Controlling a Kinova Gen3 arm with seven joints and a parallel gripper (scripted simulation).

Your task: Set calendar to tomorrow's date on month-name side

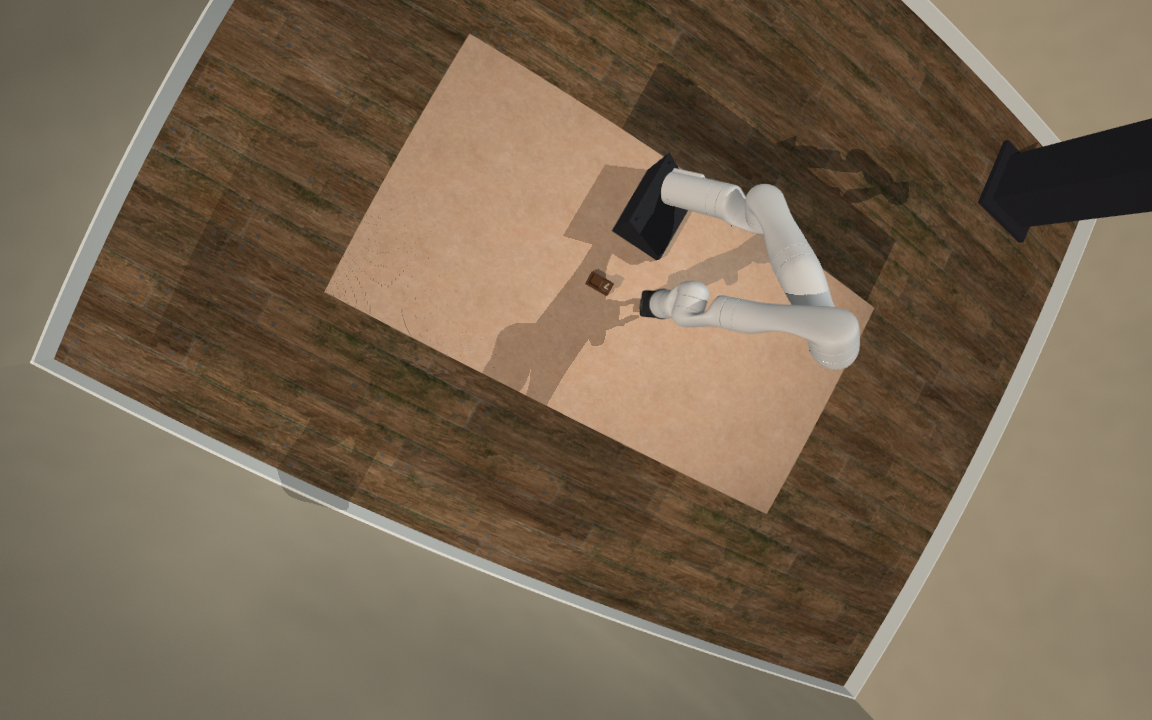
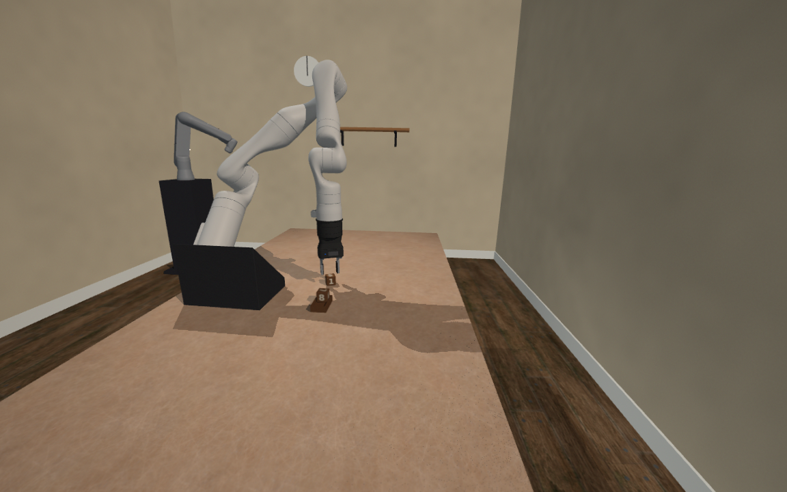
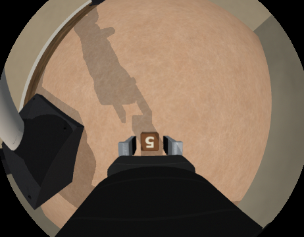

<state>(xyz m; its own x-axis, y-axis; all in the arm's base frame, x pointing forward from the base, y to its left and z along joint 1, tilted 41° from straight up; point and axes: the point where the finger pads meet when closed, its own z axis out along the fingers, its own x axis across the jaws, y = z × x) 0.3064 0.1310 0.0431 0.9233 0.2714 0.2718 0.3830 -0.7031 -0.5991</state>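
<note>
Near the middle of the desk, in front of the black robot base, the jaws hang apart and empty just above a lone cube on the desk, top face 5. Just beside it, the tray holds a cube showing 8.
</note>
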